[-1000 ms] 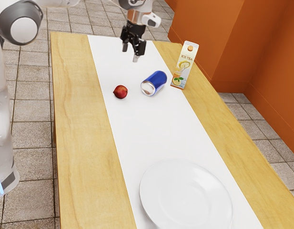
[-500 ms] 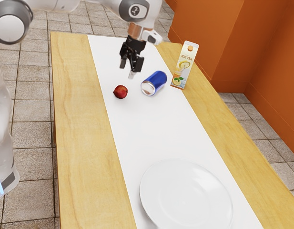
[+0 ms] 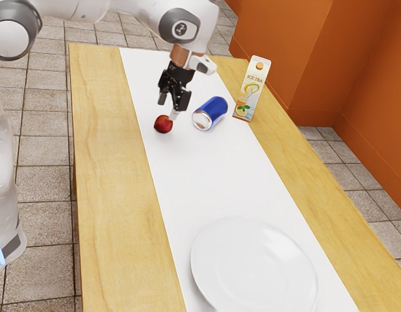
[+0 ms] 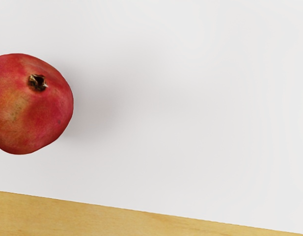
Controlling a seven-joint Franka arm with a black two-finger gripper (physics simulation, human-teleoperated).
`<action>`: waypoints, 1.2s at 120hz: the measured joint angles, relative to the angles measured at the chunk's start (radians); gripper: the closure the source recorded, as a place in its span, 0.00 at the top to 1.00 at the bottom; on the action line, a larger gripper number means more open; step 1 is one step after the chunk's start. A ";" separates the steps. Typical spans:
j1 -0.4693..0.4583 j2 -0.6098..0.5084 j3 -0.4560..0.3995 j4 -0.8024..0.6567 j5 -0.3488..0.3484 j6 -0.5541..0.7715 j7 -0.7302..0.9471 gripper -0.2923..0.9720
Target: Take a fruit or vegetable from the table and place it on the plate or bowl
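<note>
The wooden tabletop (image 3: 116,214) carries a white runner (image 3: 213,175) along its middle. On the runner, a red pomegranate (image 3: 163,124) lies just under the fingers (image 3: 174,114), a blue can (image 3: 209,113) lies on its side near them, and a white plate (image 3: 253,266) sits well away. An ice tea carton (image 3: 253,88) stands upright at the runner's edge, beyond the can.

Red pomegranate (image 4: 28,103) with a dark brown crown; glossy blue can (image 3: 210,112), silver end; white carton (image 3: 252,88), orange top, yellow lemon print; plain white plate (image 3: 253,266); pale wood-grain worktop (image 3: 109,195) with a white runner (image 3: 213,175); orange walls (image 3: 330,52); grey-beige floor tiles (image 3: 38,149).
</note>
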 joint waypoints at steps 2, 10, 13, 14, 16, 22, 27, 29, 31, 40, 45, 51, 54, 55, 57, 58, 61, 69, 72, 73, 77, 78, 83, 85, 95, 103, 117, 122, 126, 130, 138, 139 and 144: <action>0.000 0.000 0.000 0.000 0.000 0.002 -0.001 0.75; 0.000 0.000 0.005 -0.001 0.002 0.010 -0.003 0.75; 0.003 0.000 0.006 -0.001 0.002 0.015 -0.003 0.75; 0.004 0.001 0.007 -0.001 0.003 0.017 -0.004 0.75; 0.007 0.002 0.007 0.000 0.003 0.020 -0.004 0.75; 0.010 0.007 0.016 0.001 0.004 0.029 -0.006 0.75; 0.014 0.012 0.024 0.003 0.005 0.036 -0.007 0.75; 0.015 0.015 0.027 0.004 0.005 0.039 -0.007 0.75; 0.016 0.018 0.030 0.004 0.005 0.041 -0.007 0.75; 0.019 0.030 0.038 0.005 0.005 0.051 -0.009 0.75; 0.019 0.034 0.040 0.005 0.005 0.056 -0.010 0.75; 0.017 0.035 0.044 0.005 0.005 0.060 -0.011 0.75; 0.015 0.036 0.046 0.005 0.005 0.061 -0.011 0.75; 0.015 0.036 0.047 0.005 0.005 0.062 -0.011 0.75; 0.014 0.036 0.049 0.005 0.005 0.063 -0.011 0.75; 0.014 0.036 0.049 0.005 0.005 0.064 -0.012 0.75; 0.014 0.036 0.051 0.005 0.005 0.065 -0.012 0.75; 0.017 0.035 0.054 0.005 0.005 0.068 -0.013 0.75; 0.018 0.035 0.054 0.005 0.006 0.069 -0.013 0.75; 0.018 0.035 0.054 0.005 0.006 0.069 -0.013 0.75; 0.018 0.036 0.054 0.005 0.006 0.070 -0.014 0.75; 0.018 0.036 0.054 0.005 0.006 0.071 -0.014 0.75; 0.018 0.040 0.054 0.005 0.005 0.072 -0.014 0.75; 0.018 0.043 0.055 0.004 0.005 0.072 -0.014 0.75; 0.022 0.056 0.055 0.001 0.005 0.078 -0.015 0.75; 0.024 0.063 0.055 0.000 0.005 0.083 -0.016 0.75; 0.026 0.074 0.055 -0.001 0.002 0.092 -0.017 0.75; 0.025 0.075 0.055 -0.001 0.001 0.095 -0.017 0.75; 0.025 0.076 0.055 -0.001 0.001 0.097 -0.017 0.75; 0.025 0.076 0.055 -0.001 0.000 0.099 -0.018 0.75; 0.024 0.076 0.057 -0.001 0.000 0.102 -0.018 0.75; 0.024 0.076 0.058 -0.001 0.000 0.102 -0.018 0.75; 0.023 0.076 0.063 -0.001 0.000 0.104 -0.018 0.75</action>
